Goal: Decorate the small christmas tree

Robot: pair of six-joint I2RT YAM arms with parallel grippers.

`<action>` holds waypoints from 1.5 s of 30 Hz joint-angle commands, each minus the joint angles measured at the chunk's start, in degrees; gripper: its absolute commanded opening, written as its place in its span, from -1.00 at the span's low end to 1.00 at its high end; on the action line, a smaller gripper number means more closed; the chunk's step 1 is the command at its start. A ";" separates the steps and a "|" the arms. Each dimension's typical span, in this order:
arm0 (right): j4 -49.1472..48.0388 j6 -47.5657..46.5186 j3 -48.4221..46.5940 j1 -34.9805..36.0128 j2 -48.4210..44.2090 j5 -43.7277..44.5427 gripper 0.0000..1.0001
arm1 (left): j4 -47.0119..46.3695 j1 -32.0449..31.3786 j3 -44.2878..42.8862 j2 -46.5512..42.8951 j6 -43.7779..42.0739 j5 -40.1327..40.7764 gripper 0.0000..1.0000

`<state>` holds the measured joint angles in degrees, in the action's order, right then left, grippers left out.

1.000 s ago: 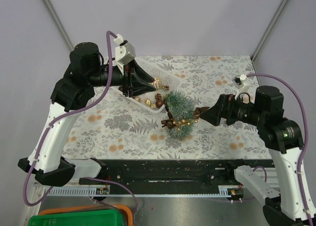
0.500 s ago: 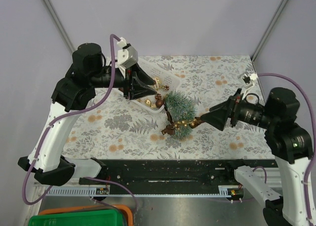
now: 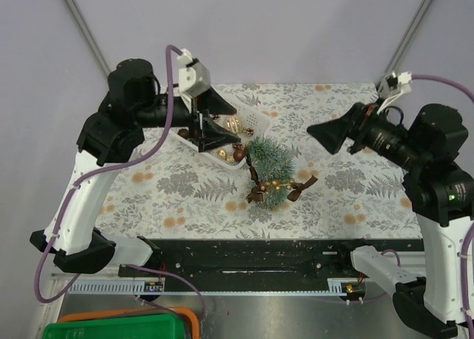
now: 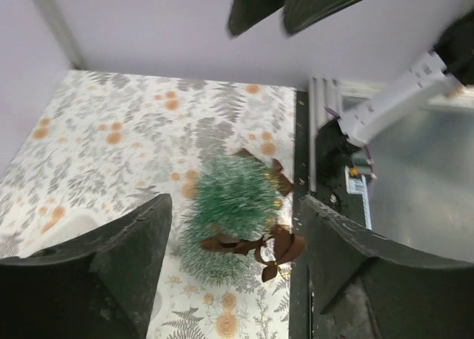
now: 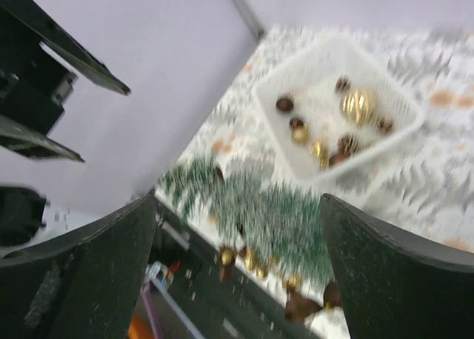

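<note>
The small christmas tree point(image 3: 269, 163) stands mid-table, frosted green, with a brown ribbon point(image 3: 300, 186) and gold beads point(image 3: 277, 183) draped on its near side. It also shows in the left wrist view point(image 4: 226, 213) and, blurred, in the right wrist view point(image 5: 289, 220). The white basket point(image 3: 248, 121) behind it holds gold and brown ornaments point(image 5: 357, 106). My left gripper point(image 3: 220, 134) is open and empty above the basket, left of the tree. My right gripper point(image 3: 320, 133) is open and empty, raised to the right of the tree.
The leaf-print tablecloth point(image 3: 178, 191) covers the table. A black rail point(image 3: 244, 254) runs along the near edge. A green bin point(image 3: 118, 328) sits at the bottom left, below the table. Lilac walls close in the back and sides.
My right gripper has moved away from the ribbon at the tree's right side and risen up and back to the right. My left gripper has shifted slightly right over the basket.
</note>
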<state>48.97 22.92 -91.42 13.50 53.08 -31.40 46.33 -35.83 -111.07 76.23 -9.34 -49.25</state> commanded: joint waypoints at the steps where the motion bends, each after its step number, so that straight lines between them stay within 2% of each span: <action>1: -8.71 1.43 -9.90 -0.23 8.24 8.19 0.99 | -4.83 9.52 -5.03 -0.99 7.48 2.06 0.59; 5: -11.61 0.46 -15.36 -0.31 17.73 12.14 0.99 | -6.86 22.27 -4.87 -0.90 13.38 -2.24 0.63; 9: -15.21 -0.68 -18.35 -0.49 28.89 13.03 0.95 | -6.51 30.64 1.53 -1.69 13.57 -3.39 0.50; 12: -17.50 -0.94 -20.46 -0.75 36.72 11.80 0.82 | -4.84 31.97 9.44 -2.40 8.13 -1.38 0.37; 16: -19.00 -0.86 -25.90 -0.66 49.72 4.70 0.70 | -6.60 31.88 19.90 -1.53 5.66 -0.05 0.29; 21: -12.07 -3.40 -39.69 0.56 66.95 -0.50 0.54 | -7.04 31.88 26.16 2.78 1.62 0.91 0.27; 24: -6.97 -6.47 -47.17 2.41 75.48 2.03 0.54 | -6.95 31.88 27.04 5.15 -0.58 0.48 0.26; 26: -6.00 -7.62 -47.36 3.02 77.78 6.50 0.54 | -7.04 31.88 27.30 6.12 -1.99 -0.05 0.25; 29: -3.27 -11.56 -47.10 4.95 80.59 19.23 0.62 | -7.04 31.88 27.66 6.92 -3.13 -0.93 0.25; 31: -2.91 -14.38 -45.53 6.10 81.48 22.86 0.66 | -6.43 31.88 27.92 7.27 -4.18 -1.46 0.25; 40: -8.36 -15.36 -35.24 6.19 80.07 19.27 0.68 | -3.96 31.88 28.80 5.69 -7.71 -2.07 0.28; 43: -8.19 -15.62 -32.43 6.28 79.64 21.81 0.59 | -3.87 31.88 29.24 5.34 -7.62 -1.90 0.28; 45: -8.63 -15.88 -29.80 6.28 77.89 24.44 0.43 | -3.87 31.88 29.06 5.07 -7.09 -2.16 0.28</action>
<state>42.65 8.51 -124.27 19.90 135.39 -11.94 43.27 -4.19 -82.08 83.72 -15.25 -49.54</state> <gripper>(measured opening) 0.773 0.638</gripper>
